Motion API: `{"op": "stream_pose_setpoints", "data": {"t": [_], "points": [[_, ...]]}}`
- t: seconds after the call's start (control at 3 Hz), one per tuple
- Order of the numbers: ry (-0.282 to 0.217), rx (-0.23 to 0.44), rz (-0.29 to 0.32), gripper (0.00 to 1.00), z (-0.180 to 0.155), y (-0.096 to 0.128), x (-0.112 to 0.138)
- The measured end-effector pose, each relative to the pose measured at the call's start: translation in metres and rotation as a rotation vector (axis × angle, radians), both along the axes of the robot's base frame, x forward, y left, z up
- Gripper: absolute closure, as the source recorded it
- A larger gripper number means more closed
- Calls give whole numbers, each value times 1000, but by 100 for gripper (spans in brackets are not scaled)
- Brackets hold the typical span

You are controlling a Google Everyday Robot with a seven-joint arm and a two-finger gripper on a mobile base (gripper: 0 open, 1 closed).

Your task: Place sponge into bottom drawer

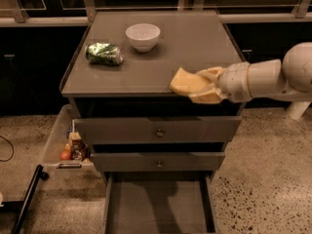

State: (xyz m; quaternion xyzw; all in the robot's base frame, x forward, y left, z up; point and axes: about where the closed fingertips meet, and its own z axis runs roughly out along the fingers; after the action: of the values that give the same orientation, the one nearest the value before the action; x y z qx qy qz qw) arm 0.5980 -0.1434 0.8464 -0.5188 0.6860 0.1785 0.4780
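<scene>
The pale yellow sponge (184, 82) is held in my gripper (199, 86), over the front edge of the cabinet top at the right. The gripper's yellowish fingers (207, 97) are shut on the sponge, one above and one below it. My white arm (265, 79) reaches in from the right. The bottom drawer (161, 207) is pulled open below, its flat grey floor showing, well beneath the sponge.
A white bowl (143, 36) and a green crumpled can (104, 54) sit on the cabinet top (146, 67). The two upper drawers (158, 130) are closed. A side tray (58, 145) at the left holds small items. Speckled floor lies around.
</scene>
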Motion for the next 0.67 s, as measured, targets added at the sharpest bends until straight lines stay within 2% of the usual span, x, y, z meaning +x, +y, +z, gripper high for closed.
{"op": "stream_pose_setpoints", "data": {"t": [0.33, 0.67], "points": [[-17, -31, 0, 100, -25, -10, -49], [-23, -57, 0, 100, -55, -25, -86]]}}
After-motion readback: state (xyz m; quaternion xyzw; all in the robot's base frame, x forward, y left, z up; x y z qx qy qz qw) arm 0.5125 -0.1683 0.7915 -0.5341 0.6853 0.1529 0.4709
